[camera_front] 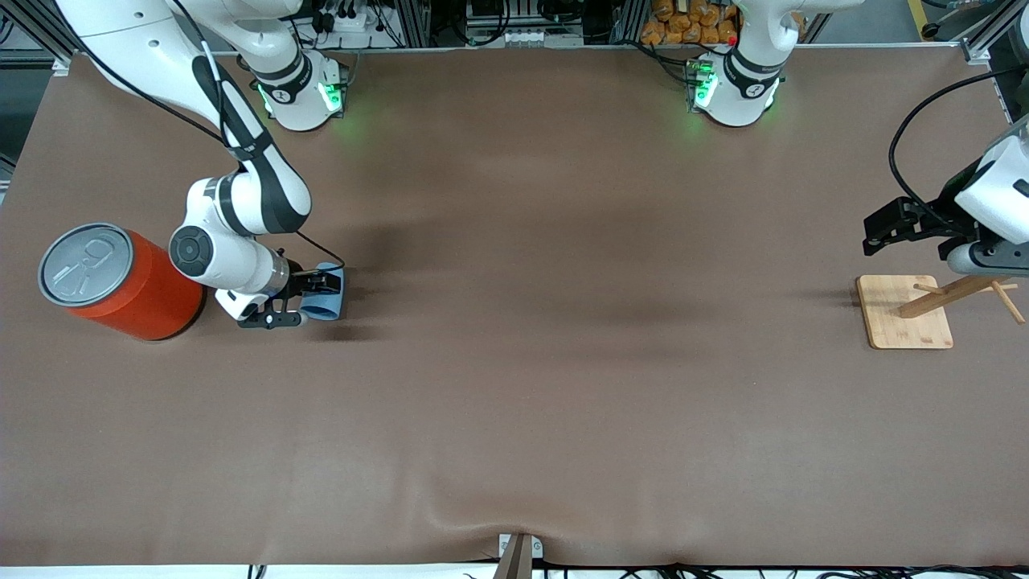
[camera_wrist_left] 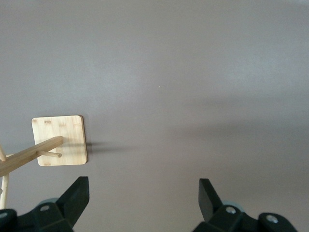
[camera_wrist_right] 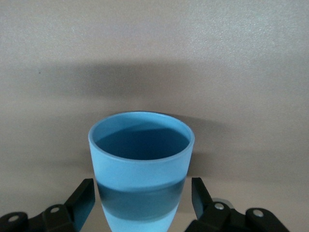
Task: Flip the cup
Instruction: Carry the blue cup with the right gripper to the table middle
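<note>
The light-blue cup (camera_front: 328, 294) lies on its side on the brown table, its mouth turned away from the orange-red can. In the right wrist view the cup (camera_wrist_right: 141, 159) shows its darker blue inside. My right gripper (camera_front: 312, 299) is low at the table and open, one finger on each side of the cup's lower body, with a thin gap at each side (camera_wrist_right: 142, 199). My left gripper (camera_front: 876, 233) waits open and empty over the left arm's end of the table (camera_wrist_left: 144, 194).
A large orange-red can with a grey lid (camera_front: 120, 281) stands close beside the right wrist, toward the right arm's end. A wooden peg stand on a square bamboo base (camera_front: 904, 314) sits under the left gripper; it also shows in the left wrist view (camera_wrist_left: 60, 140).
</note>
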